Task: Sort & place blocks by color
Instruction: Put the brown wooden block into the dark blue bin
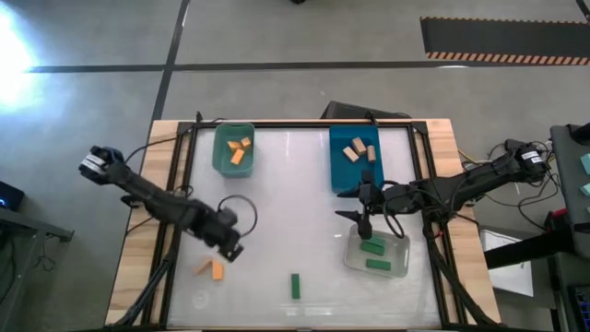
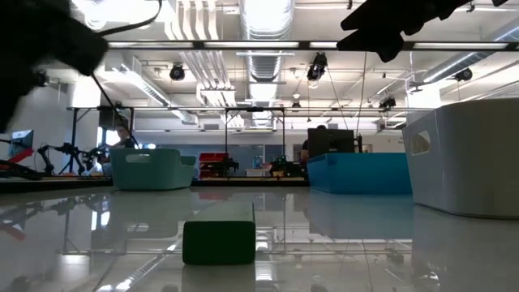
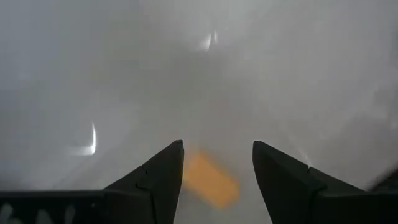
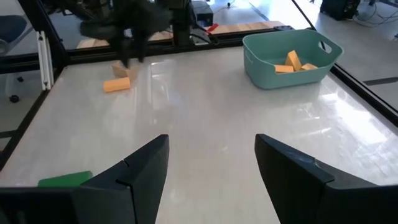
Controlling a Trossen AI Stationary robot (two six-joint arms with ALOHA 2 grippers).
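Hovering just above an orange block [image 1: 218,269] at the desk's [image 1: 286,184] 8 o'clock, the left pincer [image 1: 232,250] is part open, grasping nothing. A green block [image 1: 296,286] lies at 6 o'clock. At 4 o'clock, the right pincer [image 1: 365,230] hangs released over the clear bin [image 1: 402,261] with green blocks [image 1: 373,254].

teal bin [image 1: 233,148], blue bin [image 1: 354,159], clear bin [image 1: 377,252]

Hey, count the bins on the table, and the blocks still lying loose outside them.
Bins: 3 (teal bin, blue bin, clear bin)
Loose blocks: 3 (orange block, paler block beside it, green block)
Total: 6
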